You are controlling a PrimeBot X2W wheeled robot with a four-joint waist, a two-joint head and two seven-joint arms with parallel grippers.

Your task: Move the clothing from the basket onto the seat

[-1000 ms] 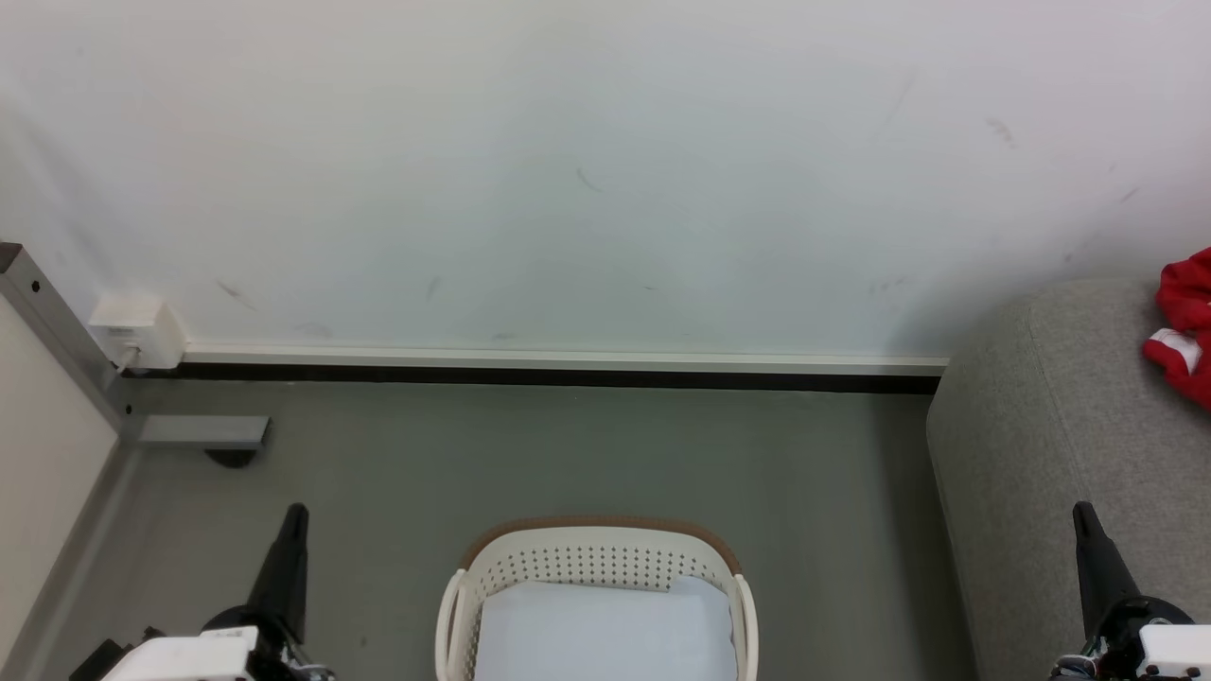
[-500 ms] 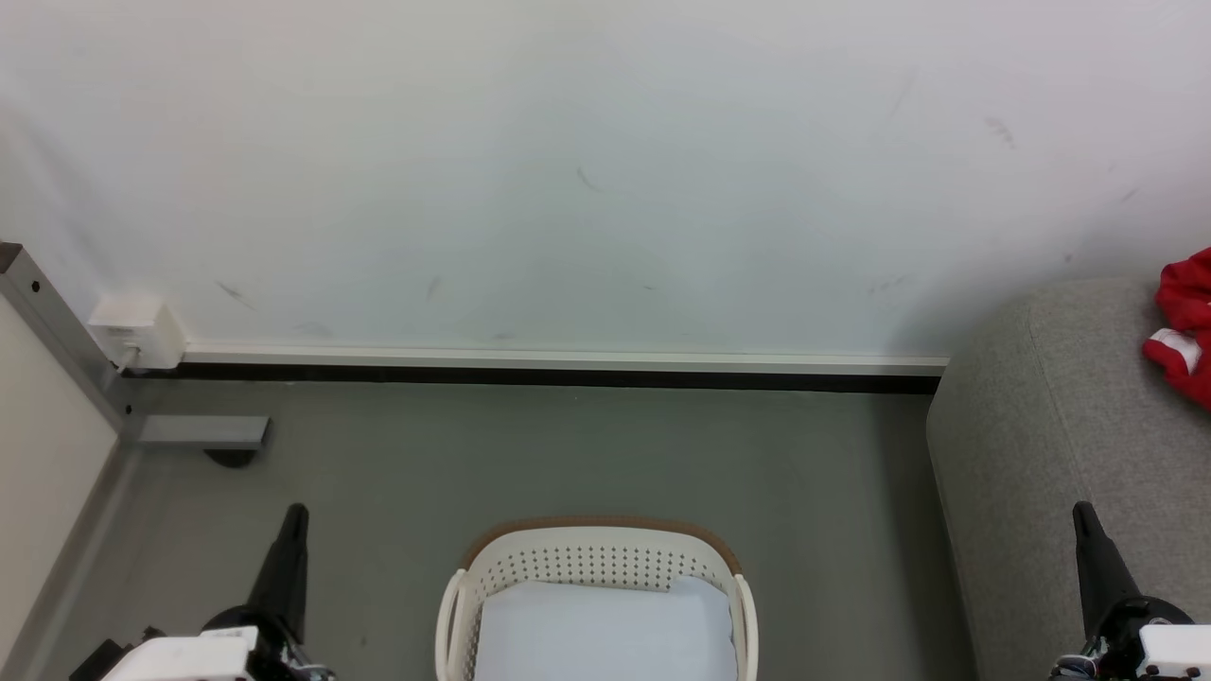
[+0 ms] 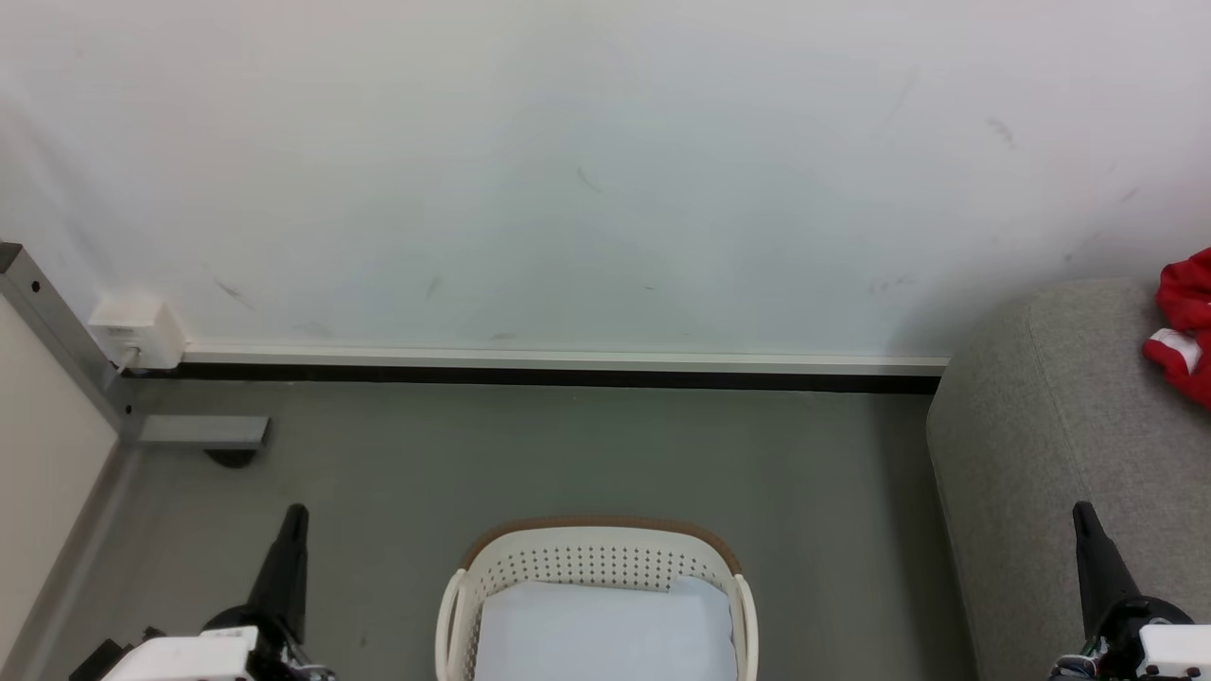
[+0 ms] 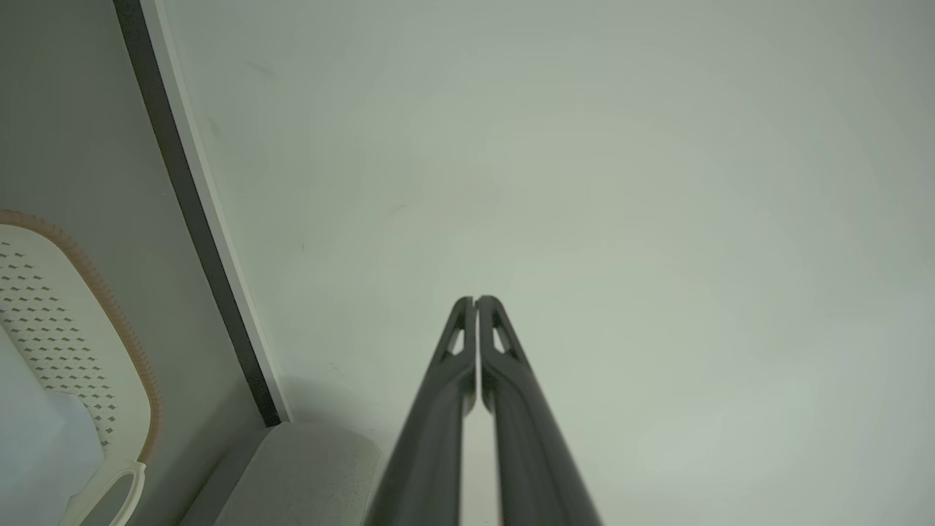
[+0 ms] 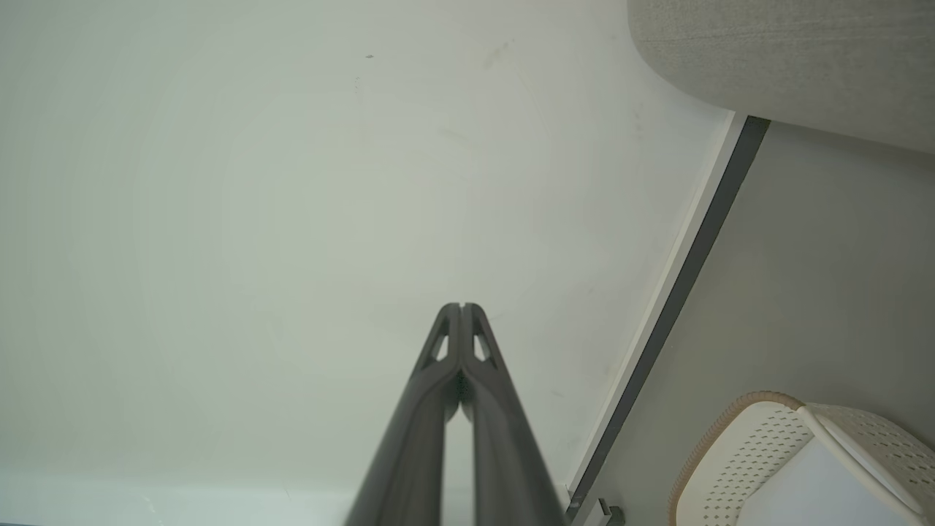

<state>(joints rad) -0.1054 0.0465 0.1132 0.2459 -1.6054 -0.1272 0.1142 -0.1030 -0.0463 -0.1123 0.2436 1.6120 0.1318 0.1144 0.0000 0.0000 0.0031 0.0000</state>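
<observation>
The cream perforated basket [image 3: 596, 558] with its brown rim stands on the floor at the bottom centre of the head view; inside it lies a flat pale bluish-white sheet [image 3: 605, 629]. Red clothing [image 3: 1187, 322] with a white patch lies on the grey seat [image 3: 1050, 445] at the right edge. My left gripper [image 3: 295, 515] rests at the lower left, its tips pressed together with nothing between them [image 4: 475, 300]. My right gripper [image 3: 1080, 513] sits at the lower right over the seat's front, also shut and empty [image 5: 460, 307]. The basket [image 4: 66, 329] [image 5: 774, 453] and seat [image 4: 307, 467] [image 5: 781, 58] appear in both wrist views.
A white wall [image 3: 587, 170] with a dark baseboard [image 3: 558, 376] runs behind the basket. At the far left stand a pale panel with a grey metal frame [image 3: 52, 331], a white wall box [image 3: 140, 331] and a grey foot [image 3: 203, 432]. Grey floor [image 3: 587, 454] lies between basket and wall.
</observation>
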